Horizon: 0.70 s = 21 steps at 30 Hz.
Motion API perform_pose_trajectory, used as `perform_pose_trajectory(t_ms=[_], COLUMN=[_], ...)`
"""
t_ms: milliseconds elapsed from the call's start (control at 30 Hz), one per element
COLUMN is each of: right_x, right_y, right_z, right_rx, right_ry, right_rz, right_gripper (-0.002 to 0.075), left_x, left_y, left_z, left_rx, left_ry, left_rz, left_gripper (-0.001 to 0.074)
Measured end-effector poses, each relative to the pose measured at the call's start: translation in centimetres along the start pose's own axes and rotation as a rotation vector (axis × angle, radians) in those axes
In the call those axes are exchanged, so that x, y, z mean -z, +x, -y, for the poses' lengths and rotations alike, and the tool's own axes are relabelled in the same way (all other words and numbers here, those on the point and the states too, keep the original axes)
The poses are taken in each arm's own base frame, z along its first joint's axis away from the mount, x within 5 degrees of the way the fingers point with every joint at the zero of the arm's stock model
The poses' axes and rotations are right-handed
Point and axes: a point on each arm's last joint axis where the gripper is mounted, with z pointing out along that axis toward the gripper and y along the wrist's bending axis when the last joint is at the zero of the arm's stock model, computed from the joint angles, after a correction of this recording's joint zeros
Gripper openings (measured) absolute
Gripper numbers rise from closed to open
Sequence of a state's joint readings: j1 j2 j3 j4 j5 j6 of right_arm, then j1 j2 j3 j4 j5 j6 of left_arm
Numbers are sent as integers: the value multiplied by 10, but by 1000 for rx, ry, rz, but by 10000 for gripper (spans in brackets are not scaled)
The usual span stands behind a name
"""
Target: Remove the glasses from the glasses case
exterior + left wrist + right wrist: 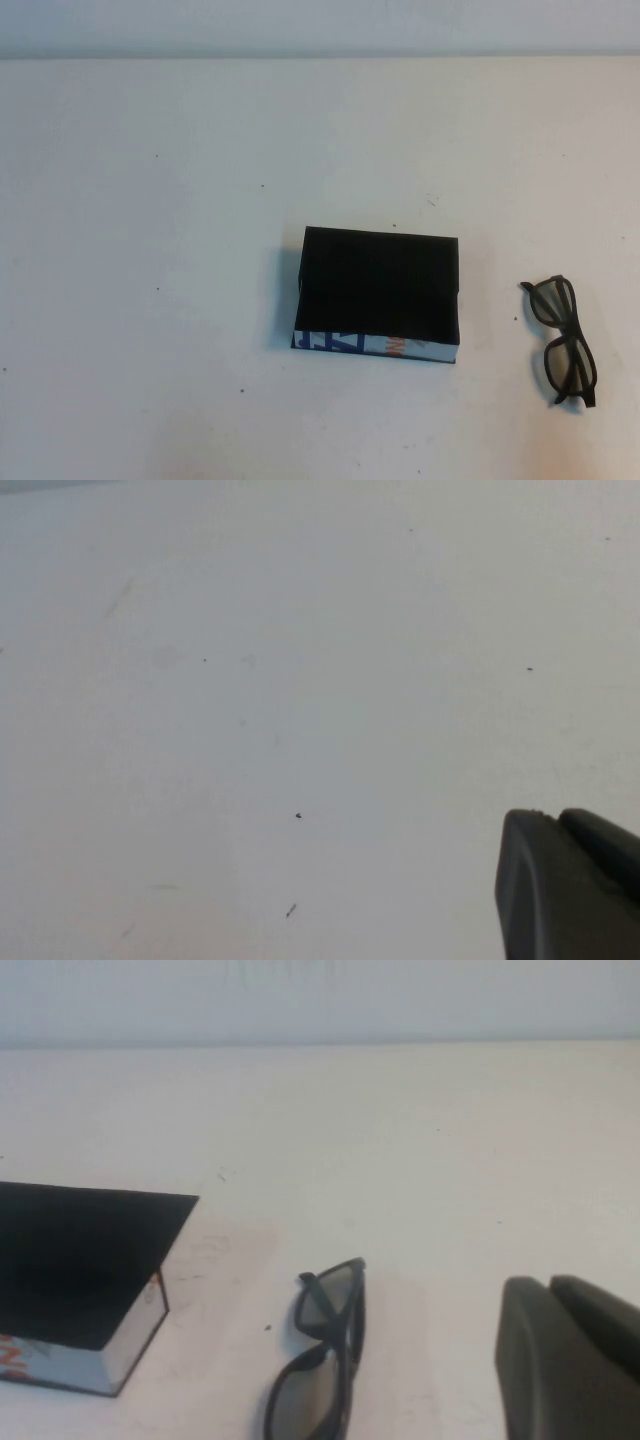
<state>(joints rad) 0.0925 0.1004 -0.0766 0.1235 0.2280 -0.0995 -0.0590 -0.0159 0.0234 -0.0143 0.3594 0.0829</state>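
Glasses lie on the table at lower right of high view, out of the glasses case and well apart from it. Case sits center frame, white lettered wall facing cam. Left gripper over bare table; right gripper near glasses. Neither arm in high view. Finger state: can't tell for either.

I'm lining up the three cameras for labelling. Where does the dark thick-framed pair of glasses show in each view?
High view: the dark thick-framed plastic glasses lie on the white table, right of the black rectangular glasses case, apart from it.
Left wrist view: not in it; only table and the left tool.
Right wrist view: glasses between the case and the right tool.
Shared landmark: the case, in the high and right wrist views.
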Motion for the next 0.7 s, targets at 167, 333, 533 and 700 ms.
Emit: perform_pose_trajectory(t_ms=[167, 333, 533, 700], right_x=[2, 2, 2, 2], right_y=[22, 36, 37, 37], right_z=[7, 10, 10, 10], right_rx=[4, 2, 9, 11], right_ry=[86, 109, 111, 112], right_rz=[0, -70, -73, -74], right_gripper=[-16, -16, -17, -17], left_x=[0, 0, 0, 0], left_y=[0, 0, 0, 0], left_z=[0, 0, 0, 0], left_rx=[0, 0, 0, 0], left_ry=[0, 0, 0, 0], left_rz=[0, 0, 0, 0], left_gripper=[-5, -5, -5, -5])
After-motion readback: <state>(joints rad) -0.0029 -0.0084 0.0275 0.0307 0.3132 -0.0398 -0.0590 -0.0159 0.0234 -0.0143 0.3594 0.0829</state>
